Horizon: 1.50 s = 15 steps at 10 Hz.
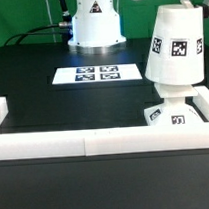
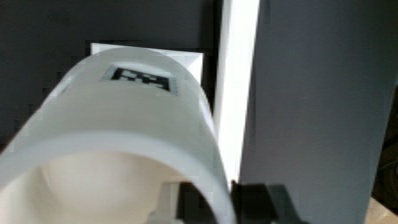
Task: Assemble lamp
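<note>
One shade (image 1: 175, 50) sits over the square base (image 1: 176, 113), the jaws clenched on its wall.

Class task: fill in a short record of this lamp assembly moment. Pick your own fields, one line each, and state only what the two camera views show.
Shade: white tapered cone shade with square tags, upright above the base
Base: flat square base, at the exterior view's right, near the white wall
Bulb: hidden, cannot tell
Gripper: one finger shows at the shade's rim; jaws closed on its wall
Marker board: marker board, flat on the black table
</note>
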Available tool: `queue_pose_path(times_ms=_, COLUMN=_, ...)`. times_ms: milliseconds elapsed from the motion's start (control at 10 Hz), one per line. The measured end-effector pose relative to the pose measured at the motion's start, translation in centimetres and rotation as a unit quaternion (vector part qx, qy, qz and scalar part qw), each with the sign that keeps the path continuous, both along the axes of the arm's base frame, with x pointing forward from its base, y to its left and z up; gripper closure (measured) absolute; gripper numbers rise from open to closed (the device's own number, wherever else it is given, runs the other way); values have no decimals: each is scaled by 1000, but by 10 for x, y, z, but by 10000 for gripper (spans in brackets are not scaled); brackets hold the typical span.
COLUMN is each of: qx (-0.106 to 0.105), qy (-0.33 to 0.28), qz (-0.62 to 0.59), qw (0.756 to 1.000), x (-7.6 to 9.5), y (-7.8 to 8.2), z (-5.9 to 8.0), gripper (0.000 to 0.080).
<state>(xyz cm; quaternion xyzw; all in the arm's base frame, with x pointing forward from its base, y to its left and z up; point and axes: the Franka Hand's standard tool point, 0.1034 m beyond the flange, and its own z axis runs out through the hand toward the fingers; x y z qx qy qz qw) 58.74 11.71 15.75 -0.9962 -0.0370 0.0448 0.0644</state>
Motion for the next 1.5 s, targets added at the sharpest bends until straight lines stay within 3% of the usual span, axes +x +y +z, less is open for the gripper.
queue_pose_path(times_ms=400, qx=-1, qy=3, qz=-1, qw=1000, x=-2, y=2, z=-3, gripper=746)
queue_pose_path(times_ms=600, qx=-1, qy=2, qz=-1, qw=1000, x=-1, y=1, z=-2, gripper=382)
queue_pose_path(times_ms=700, qx=-1, qy=2, qz=-1, qw=1000, x=-1, y=1, z=-1, gripper=382)
queue_pose_path(times_ms=900, qx=-1, qy=2, qz=-1, qw=1000, x=-5, y=0, z=2, gripper=134)
queue_pose_path(times_ms=1100, qx=-6, qy=5, qz=-10, qw=1000, x=-15, y=2, z=9, gripper=106)
queue_pose_path(times_ms=1400, qx=-56, qy=8, qz=-51, qw=997, x=-43, y=18, z=16, gripper=101)
queue_pose_path(times_ms=1500, qx=-54, qy=9, qz=-45, qw=997, x=-44, y=21, z=16, gripper=101)
